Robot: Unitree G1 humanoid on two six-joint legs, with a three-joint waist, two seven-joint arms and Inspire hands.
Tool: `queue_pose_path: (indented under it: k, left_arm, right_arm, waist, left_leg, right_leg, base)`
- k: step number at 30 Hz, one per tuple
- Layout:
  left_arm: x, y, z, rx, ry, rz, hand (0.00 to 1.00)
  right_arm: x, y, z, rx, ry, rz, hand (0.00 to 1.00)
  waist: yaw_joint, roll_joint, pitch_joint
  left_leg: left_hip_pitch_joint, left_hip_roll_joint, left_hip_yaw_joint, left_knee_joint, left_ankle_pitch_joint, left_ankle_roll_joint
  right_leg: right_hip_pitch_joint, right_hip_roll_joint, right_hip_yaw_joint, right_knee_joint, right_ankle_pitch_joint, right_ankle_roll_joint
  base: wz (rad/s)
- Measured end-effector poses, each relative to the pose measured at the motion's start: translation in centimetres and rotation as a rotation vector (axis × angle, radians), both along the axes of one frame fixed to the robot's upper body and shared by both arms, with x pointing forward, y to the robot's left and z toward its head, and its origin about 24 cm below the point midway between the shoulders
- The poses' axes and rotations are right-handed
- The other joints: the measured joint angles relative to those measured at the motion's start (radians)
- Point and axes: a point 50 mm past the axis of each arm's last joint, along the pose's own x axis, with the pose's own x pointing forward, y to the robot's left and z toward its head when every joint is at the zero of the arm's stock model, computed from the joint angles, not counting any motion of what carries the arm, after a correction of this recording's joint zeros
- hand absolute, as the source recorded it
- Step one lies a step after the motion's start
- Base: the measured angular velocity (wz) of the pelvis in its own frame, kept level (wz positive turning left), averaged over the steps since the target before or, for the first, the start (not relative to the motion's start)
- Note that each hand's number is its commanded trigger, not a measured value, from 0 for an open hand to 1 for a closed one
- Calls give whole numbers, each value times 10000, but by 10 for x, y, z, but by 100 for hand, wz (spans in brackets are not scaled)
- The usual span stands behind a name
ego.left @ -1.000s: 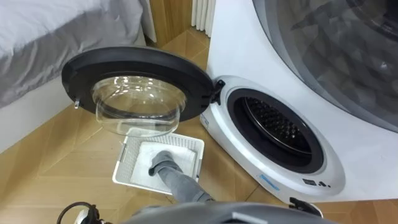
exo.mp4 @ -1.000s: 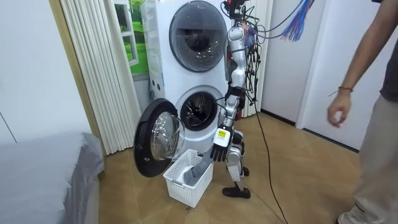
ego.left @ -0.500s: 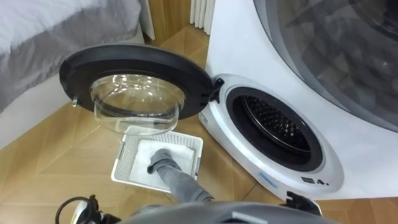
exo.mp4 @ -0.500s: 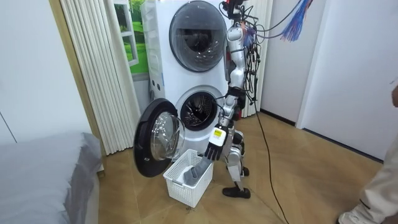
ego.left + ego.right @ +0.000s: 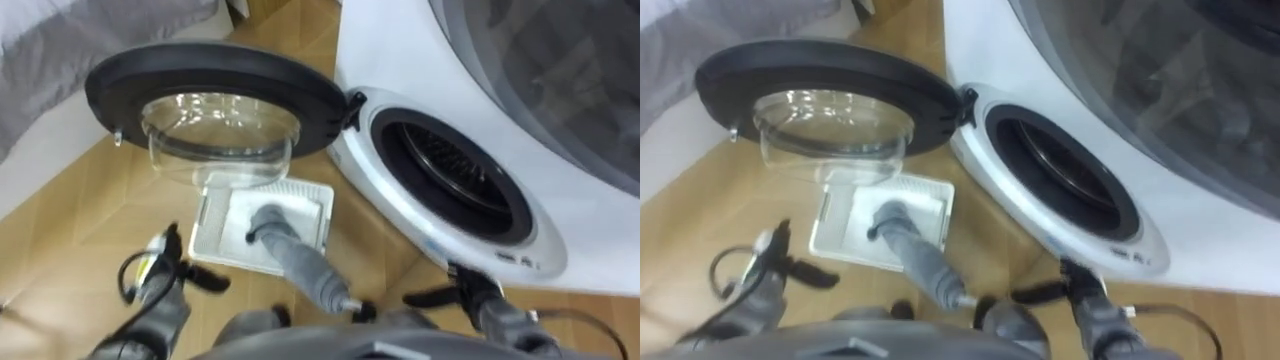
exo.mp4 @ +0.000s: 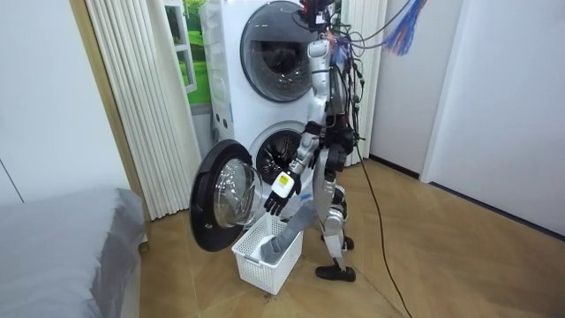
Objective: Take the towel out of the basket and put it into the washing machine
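A pale towel (image 5: pixel 235 228) lies in a white slatted basket (image 5: pixel 205 238) on the wood floor, just below the open round door (image 5: pixel 215 95) of the lower washing machine. The dark drum opening (image 5: pixel 455 180) gapes to the right of the basket. My left hand (image 5: pixel 160 275) hangs low at the left, beside the basket, fingers straight and holding nothing. My right hand (image 5: pixel 465 295) hovers under the drum opening with its fingers stretched leftward, also empty. In the room view I stand at the basket (image 6: pixel 265 258) with the left hand (image 6: pixel 278 196) spread above it.
A grey bed (image 5: pixel 60 40) fills the upper left corner. A second machine with a glass door (image 5: pixel 560 50) is stacked on top. The open door overhangs the basket's far edge. Pale curtains (image 6: pixel 132 97) hang at the room view's left.
Both hands have come up into the eye view, one at each side. In the room view my arm has swung over the basket. The person at the right has gone.
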Motion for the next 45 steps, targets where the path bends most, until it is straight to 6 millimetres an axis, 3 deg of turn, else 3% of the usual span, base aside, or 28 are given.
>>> queue_pose_path:
  k: [9,14,17,22,24,28,31,33,35,39,45]
  left_arm:
    - [56,-29,22,20,-1312,-1226,0]
    - [80,-40,36,482,-1902,-2421,0]
    - [92,-44,45,1115,-2312,-3252,0]
    - [116,-58,63,2181,-3118,-4804,0]
    - [130,-63,76,2739,-3617,-5333,0]
    - [146,-72,91,3219,-4170,-5934,0]
    - [150,-75,96,3789,-4368,-6421,0]
    - [152,-80,98,4279,-4493,-7103,0]
    - [150,-79,96,4569,-4318,-7358,0]
    - [148,-82,93,4806,-4137,-7961,0]
    - [144,-86,90,5313,-4051,-8970,0]
  right_arm:
    - [41,21,11,-90,-983,714,0]
    - [53,31,16,-111,-1318,1137,0]
    - [64,35,21,-203,-1748,1361,0]
    - [86,44,34,-76,-2672,1369,0]
    - [100,50,43,12,-3165,1572,0]
    - [112,58,52,250,-3558,1611,0]
    - [120,63,58,534,-3936,1490,0]
    - [123,66,62,838,-4145,1349,0]
    - [126,70,65,1251,-4329,1204,0]
    - [134,78,73,1927,-4747,1076,0]
    - [140,88,79,2762,-5211,926,0]
  waist:
    - [-251,-12,335]
    - [-428,-19,436]
    - [-502,-86,516]
    - [-596,-56,595]
    - [-797,-69,702]
    - [-999,-60,726]
    - [-1131,-54,730]
    - [-1175,-55,728]
    - [-1292,-57,728]
    - [-1608,-82,713]
    - [-2051,-103,705]
  left_leg:
    - [-1989,37,-108,785,52,-7]
    - [-3212,41,-45,1581,50,-6]
    - [-3846,31,85,1894,49,-5]
    - [-5354,75,200,2943,44,-4]
    - [-6118,98,262,3580,38,1]
    - [-7377,311,458,4766,-53,75]
    - [-8273,449,613,5570,-383,228]
    - [-8913,514,645,6251,-978,267]
    - [-9458,558,632,6854,-1133,281]
    - [-10071,577,630,7699,-1230,257]
    - [-10731,748,639,8499,-1273,224]
  right_leg:
    - [-2295,-94,279,1338,-2,-3]
    - [-3455,-200,322,2107,-7,-11]
    - [-4384,-216,814,2865,-8,-13]
    - [-5634,-247,954,3338,-10,-16]
    - [-6406,-277,1132,3926,-17,-26]
    - [-7396,-201,1345,4627,-163,-193]
    - [-8243,-174,1392,5314,-541,-200]
    - [-9039,-161,1548,6103,-1007,-364]
    - [-9606,-187,1588,6797,-1158,-424]
    - [-10331,-184,1831,7756,-1321,-327]
    - [-11019,-145,1843,8507,-1354,-379]
  base:
    - [-2]
    - [5]
    - [-3]
    - [-6]
    - [-4]
    - [0]
    - [0]
    - [-3]
    - [-3]
    - [2]
    - [-5]
